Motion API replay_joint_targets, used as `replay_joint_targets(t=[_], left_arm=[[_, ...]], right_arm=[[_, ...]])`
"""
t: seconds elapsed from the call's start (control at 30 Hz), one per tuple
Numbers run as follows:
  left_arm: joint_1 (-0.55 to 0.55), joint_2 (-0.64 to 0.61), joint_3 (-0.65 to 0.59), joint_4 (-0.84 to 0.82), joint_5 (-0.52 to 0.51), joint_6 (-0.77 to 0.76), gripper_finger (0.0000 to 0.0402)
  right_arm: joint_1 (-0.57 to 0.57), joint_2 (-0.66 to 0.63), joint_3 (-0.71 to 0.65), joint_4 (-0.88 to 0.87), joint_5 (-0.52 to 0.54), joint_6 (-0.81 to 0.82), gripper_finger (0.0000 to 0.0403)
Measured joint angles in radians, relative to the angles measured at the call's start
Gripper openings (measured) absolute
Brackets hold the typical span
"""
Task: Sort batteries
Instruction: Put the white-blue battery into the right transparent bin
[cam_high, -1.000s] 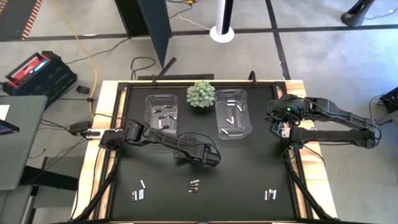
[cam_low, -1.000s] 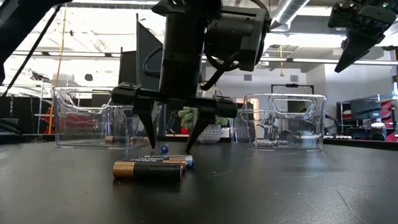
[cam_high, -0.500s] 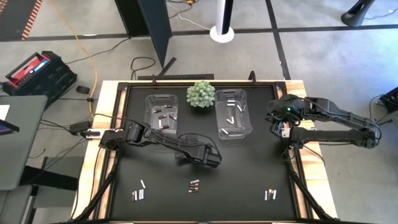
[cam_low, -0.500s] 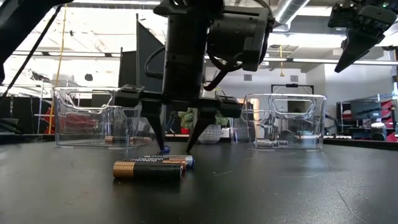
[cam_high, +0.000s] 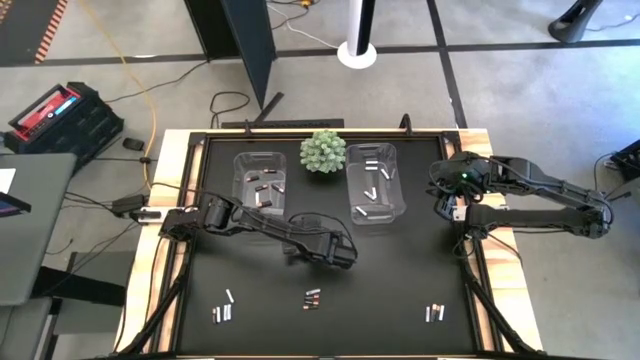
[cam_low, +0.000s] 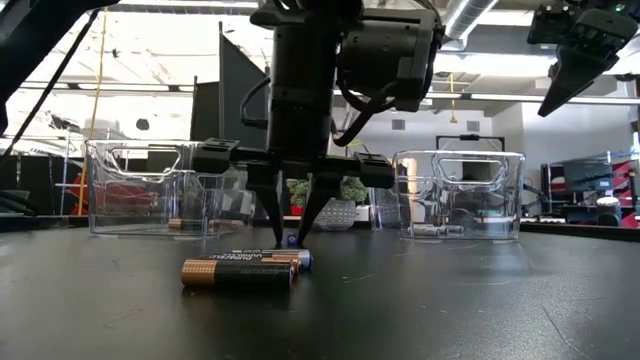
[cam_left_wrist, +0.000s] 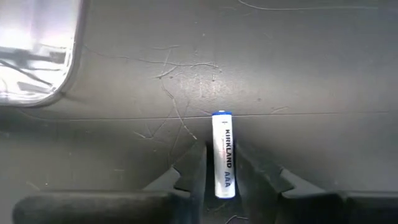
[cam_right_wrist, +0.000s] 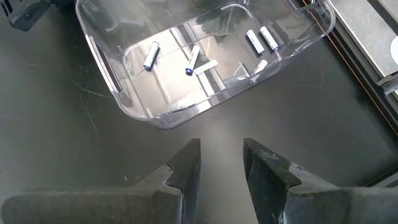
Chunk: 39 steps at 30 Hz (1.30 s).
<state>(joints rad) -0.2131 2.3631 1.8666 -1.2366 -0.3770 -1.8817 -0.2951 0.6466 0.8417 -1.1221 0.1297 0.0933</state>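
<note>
A pale white battery (cam_left_wrist: 222, 134) with a blue end lies on the black table (cam_high: 400, 280) near its middle. My left gripper (cam_high: 338, 256) points steeply down over it, shut on it; the low view shows the blue end (cam_low: 291, 240) between the fingertips. My right gripper (cam_right_wrist: 221, 155) hangs open, high at the table's right, near a clear bin (cam_right_wrist: 205, 56) holding white batteries. A second clear bin (cam_high: 260, 180) holds dark batteries. Two dark copper-ended batteries (cam_low: 240, 272) lie side by side nearer the front edge. My left gripper pinches the white battery's two long sides (cam_left_wrist: 216, 171) between its two fingers, at the end away from the blue cap. The fingers come from above, slanting, and the battery runs lengthwise between them. It lies flat on the table.
A green spiky ball plant (cam_high: 323, 152) stands between the two bins at the back. Small clusters of batteries lie near the front edge at the left (cam_high: 225, 311), middle (cam_high: 312, 298) and right (cam_high: 433, 313). Bare black table lies between them and the bins.
My left gripper has shut from wide open onto the white battery without shifting place. The battery's blue end has slid a little toward the table's right as the fingers closed on it.
</note>
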Motion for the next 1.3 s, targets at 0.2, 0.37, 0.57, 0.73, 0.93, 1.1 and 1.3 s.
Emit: replay_joint_targets(t=[0.2, 0.37, 0.57, 0.73, 0.93, 1.1, 1.3], left_arm=[[0.0, 0.001, 0.021, -0.012, 0.005, 0.026, 0.0057], [0.0, 0.001, 0.025, -0.012, 0.005, 0.045, 0.0048], [-0.002, -0.003, 0.025, -0.007, 0.005, 0.041, 0.0046], [-0.002, -0.005, 0.043, -0.024, 0.007, 0.063, 0.0046], [-0.004, -0.002, 0.096, -0.059, 0.031, 0.109, 0.0045], [-0.004, -0.003, 0.14, -0.122, 0.022, 0.112, 0.0045], [-0.001, -0.005, 0.215, -0.189, 0.011, 0.181, 0.0045]], right_arm=[[0.0, 0.0, 0.0, 0.0, 0.0, 0.0, 0.0137], [0.0, 0.0, 0.0, 0.0, 0.0, 0.004, 0.0137], [0.0, 0.0, 0.0, 0.0, 0.0, 0.004, 0.0137], [0.0, 0.0, 0.0, 0.0, 0.0, 0.003, 0.0136], [0.0, 0.0, 0.0, 0.001, 0.0, 0.003, 0.0137], [0.0, 0.0, 0.0, 0.006, 0.0, 0.003, 0.0137], [0.0, 0.0, 0.0, 0.017, 0.0, 0.003, 0.0137]])
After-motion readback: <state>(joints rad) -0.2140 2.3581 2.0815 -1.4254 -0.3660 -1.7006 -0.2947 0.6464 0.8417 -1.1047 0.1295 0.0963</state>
